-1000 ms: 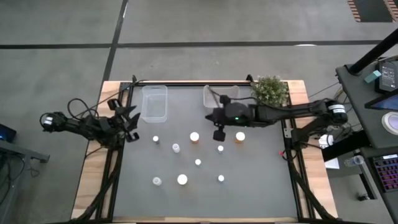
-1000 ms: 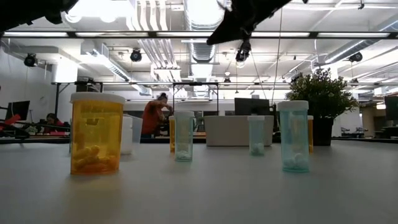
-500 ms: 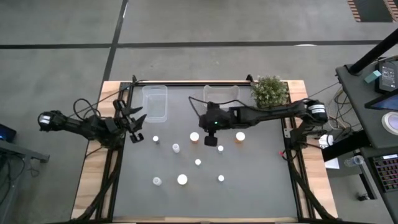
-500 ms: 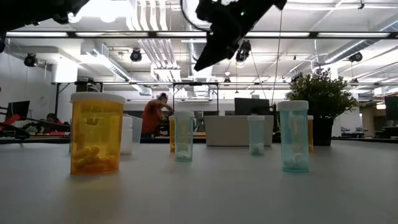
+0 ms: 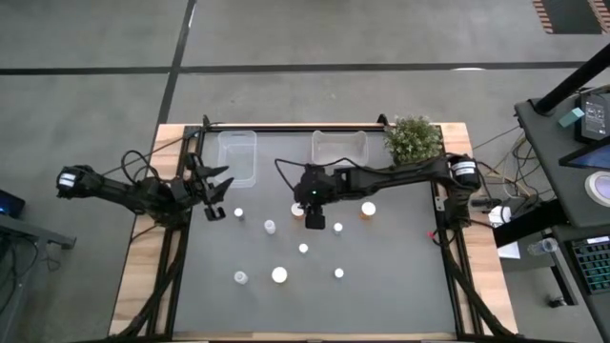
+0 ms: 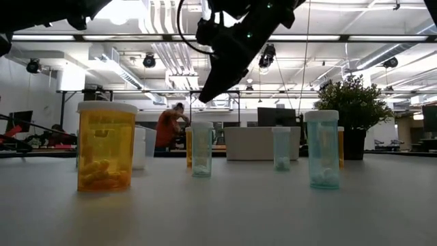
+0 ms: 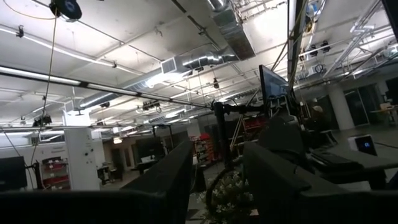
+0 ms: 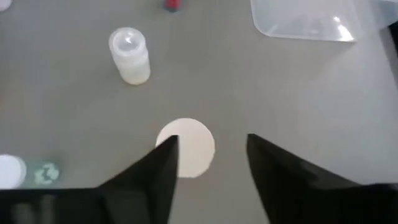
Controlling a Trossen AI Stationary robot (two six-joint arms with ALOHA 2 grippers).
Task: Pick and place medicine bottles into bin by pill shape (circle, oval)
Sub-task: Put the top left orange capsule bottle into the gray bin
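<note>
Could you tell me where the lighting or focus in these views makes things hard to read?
Low view: bright ceiling lights leave the right hand a silhouette. Left wrist view: the left hand's fingers are dark and points at the room, not the table. Right wrist view: the near fingers are blurred; the white cap between them stays legible.

Two bins (image 5: 237, 157) (image 5: 338, 148) side by side along the table's (image 5: 400, 286) far edge, plant (image 5: 414, 139) right of them, bottles (image 5: 279, 275) scattered nearer
</note>
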